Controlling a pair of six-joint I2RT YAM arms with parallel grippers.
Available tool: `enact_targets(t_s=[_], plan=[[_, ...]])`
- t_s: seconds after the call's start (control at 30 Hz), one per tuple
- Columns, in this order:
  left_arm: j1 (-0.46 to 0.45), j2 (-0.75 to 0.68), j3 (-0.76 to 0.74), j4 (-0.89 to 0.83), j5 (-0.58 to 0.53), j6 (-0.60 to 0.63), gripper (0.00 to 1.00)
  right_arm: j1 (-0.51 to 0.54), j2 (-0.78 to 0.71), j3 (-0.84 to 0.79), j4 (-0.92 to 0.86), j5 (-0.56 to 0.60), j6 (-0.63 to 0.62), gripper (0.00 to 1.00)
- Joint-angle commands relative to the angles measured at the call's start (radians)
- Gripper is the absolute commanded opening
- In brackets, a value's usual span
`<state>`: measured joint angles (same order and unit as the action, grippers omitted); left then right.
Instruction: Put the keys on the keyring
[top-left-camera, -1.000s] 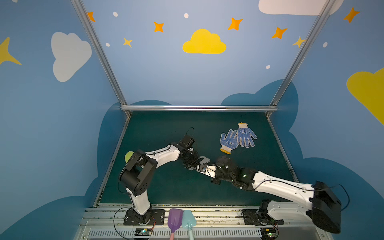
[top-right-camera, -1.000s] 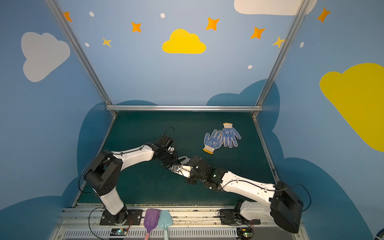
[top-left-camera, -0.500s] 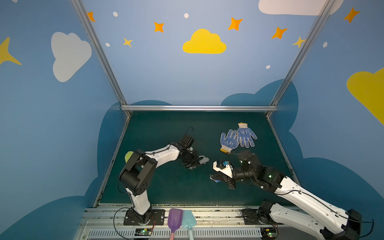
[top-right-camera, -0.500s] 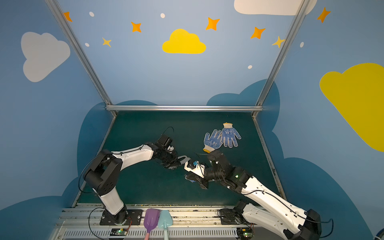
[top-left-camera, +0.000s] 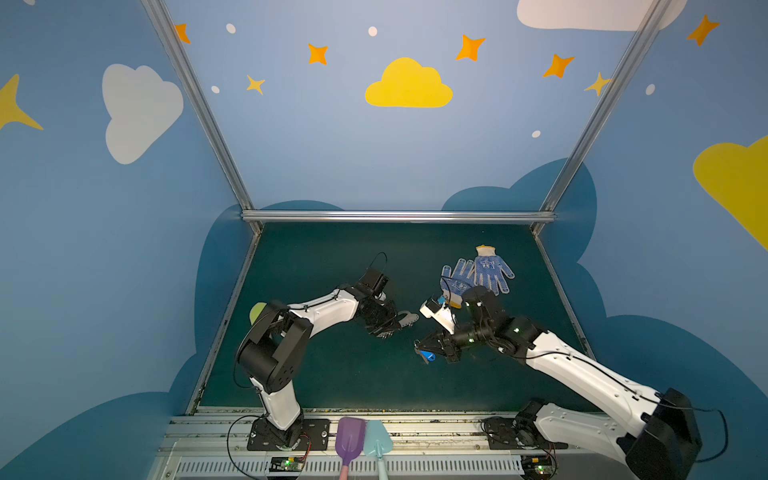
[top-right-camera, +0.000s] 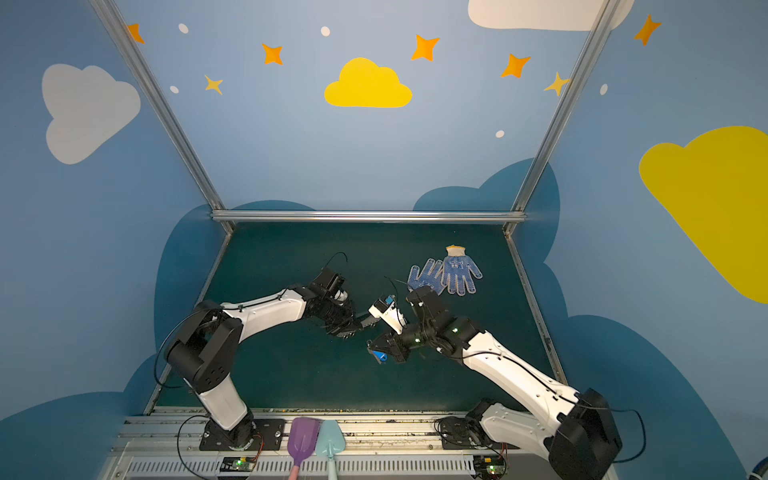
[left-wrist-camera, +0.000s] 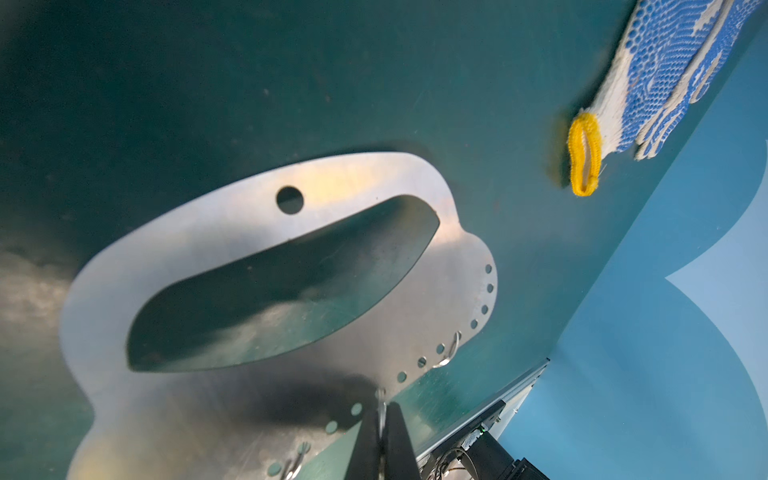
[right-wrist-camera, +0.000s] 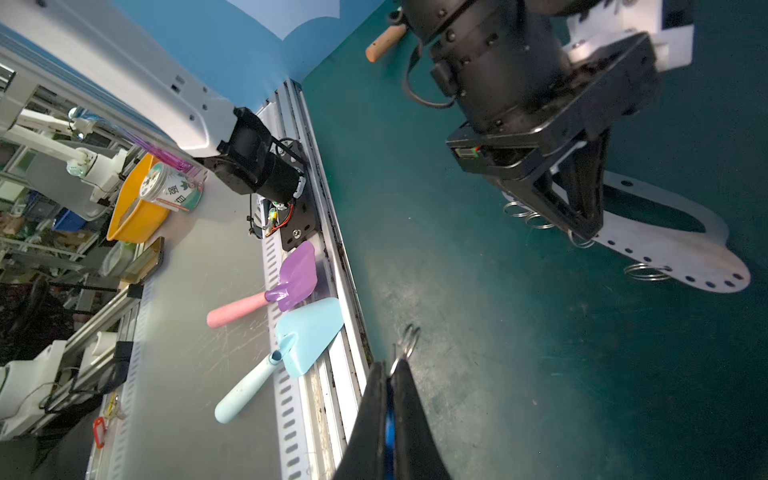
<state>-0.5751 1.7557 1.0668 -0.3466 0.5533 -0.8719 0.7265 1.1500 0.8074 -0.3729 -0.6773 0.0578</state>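
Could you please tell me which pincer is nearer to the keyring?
Left. The left pincer grips the keyring at its holed edge; the right pincer, holding the keys, hangs apart from it.

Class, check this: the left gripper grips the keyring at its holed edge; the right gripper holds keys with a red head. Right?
No: the keys have a blue head, not red, as both top views show. The left gripper does grip the keyring at its holed edge, and the right gripper holds the keys.

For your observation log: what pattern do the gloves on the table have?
The gloves have blue dots on white knit; clearest in the left wrist view.
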Motion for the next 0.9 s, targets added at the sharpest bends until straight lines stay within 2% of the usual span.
enact_targets(t_s=[0.0, 0.13, 0.27, 0.7, 0.87], plan=[[0.001, -0.035, 0.013, 0.010, -0.003, 0.002, 0.04, -0.033, 0.092, 0.034, 0.028, -0.101, 0.123, 0.00], [0.001, -0.047, 0.006, 0.030, -0.001, 0.002, 0.04, -0.056, 0.253, 0.055, 0.112, -0.250, 0.208, 0.00], [0.001, -0.067, -0.008, 0.054, -0.008, 0.009, 0.04, -0.059, 0.356, 0.052, 0.204, -0.308, 0.276, 0.00], [0.000, -0.091, -0.051, 0.097, -0.003, 0.012, 0.04, -0.132, 0.539, -0.033, 0.552, -0.353, 0.460, 0.00], [-0.003, -0.091, -0.062, 0.113, -0.001, 0.004, 0.04, -0.149, 0.560, -0.051, 0.580, -0.352, 0.479, 0.00]])
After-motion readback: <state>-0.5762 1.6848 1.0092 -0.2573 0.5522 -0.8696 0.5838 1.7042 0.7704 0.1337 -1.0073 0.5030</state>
